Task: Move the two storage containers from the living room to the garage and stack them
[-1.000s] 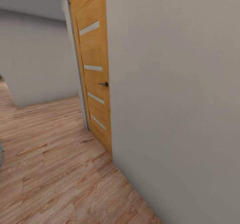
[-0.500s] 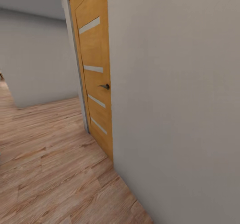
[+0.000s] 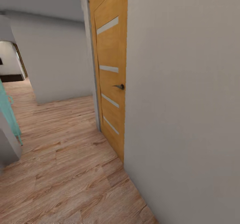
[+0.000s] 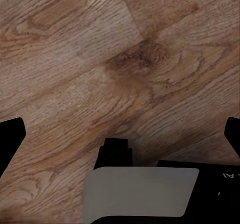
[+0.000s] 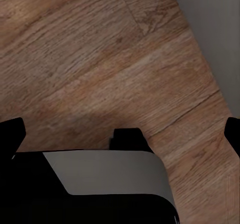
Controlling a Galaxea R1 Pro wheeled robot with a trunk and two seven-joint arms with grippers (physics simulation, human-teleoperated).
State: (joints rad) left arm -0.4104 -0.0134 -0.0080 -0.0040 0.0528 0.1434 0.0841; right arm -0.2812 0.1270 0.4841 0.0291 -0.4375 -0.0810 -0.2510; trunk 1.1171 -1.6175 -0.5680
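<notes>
While the robot stands in a hallway, an orange-brown door (image 3: pixel 111 81) with glass slits is shut in the grey wall (image 3: pixel 186 111) on the right, its handle (image 3: pixel 119 86) toward the near edge. Light wood-plank floor (image 3: pixel 66 164) runs ahead, open on the left. The left pincer (image 4: pixel 120 134) and right pincer (image 5: pixel 120 134) hang released, fingertips wide apart, over bare planks.

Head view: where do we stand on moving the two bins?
Nothing looks done: neither bin is in sight. The robot is in transit on the light wood-plank floor, beside a grey wall and a closed orange-brown wooden door with glass slits. Both wrist views show open grippers, left and right, holding nothing. Fetching, carrying and stacking remain.
</notes>
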